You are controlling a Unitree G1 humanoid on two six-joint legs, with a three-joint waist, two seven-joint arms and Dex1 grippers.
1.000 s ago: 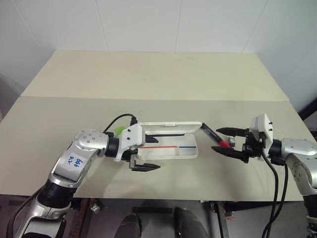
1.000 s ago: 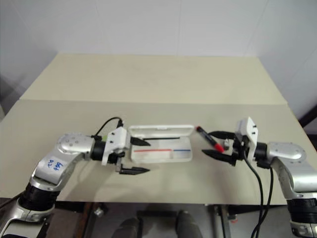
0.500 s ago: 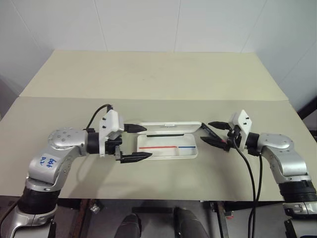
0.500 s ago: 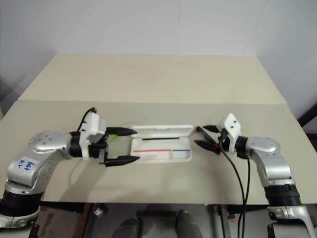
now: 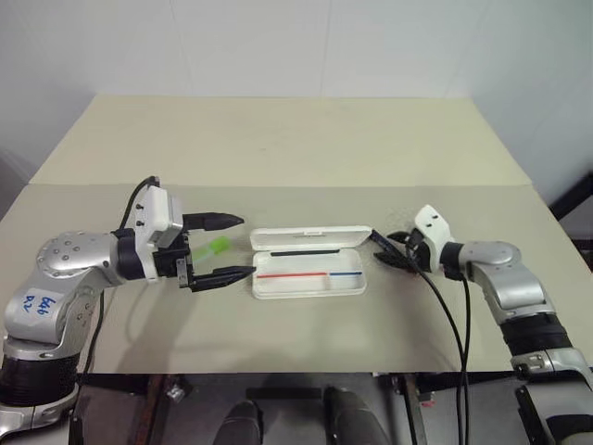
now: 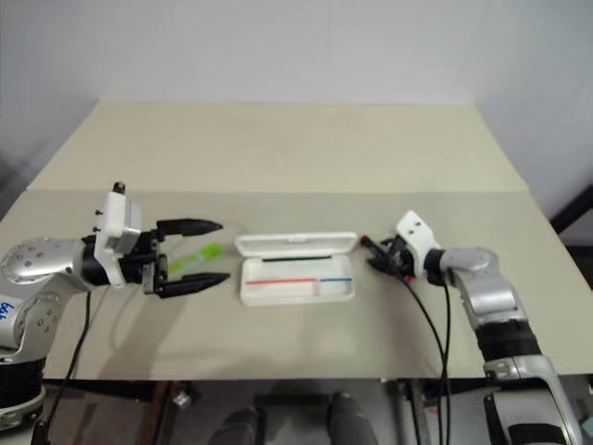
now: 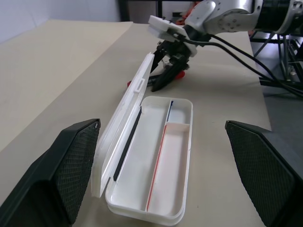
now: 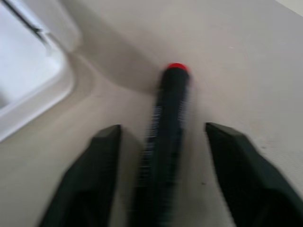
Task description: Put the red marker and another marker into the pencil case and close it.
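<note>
Right gripper [image 5: 389,256] has slid in beside the pencil case [image 5: 310,274], half-open fingers straddling the red marker [image 8: 165,123], not yet clamped. Left gripper [image 5: 220,247] has backed off the case, wide open and empty, baring the green highlighter [image 5: 209,247].

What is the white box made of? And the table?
The pencil case looks like smooth, slightly glossy white plastic: thin molded walls, rounded corners. The table looks like a matte beige board, maybe laminate or painted wood; the seam across it suggests two panels.

There is one pencil case [image 5: 309,262] on one table [image 5: 296,148]. There are two markers: one red marker [image 8: 165,118] and one green highlighter [image 5: 211,247].
</note>
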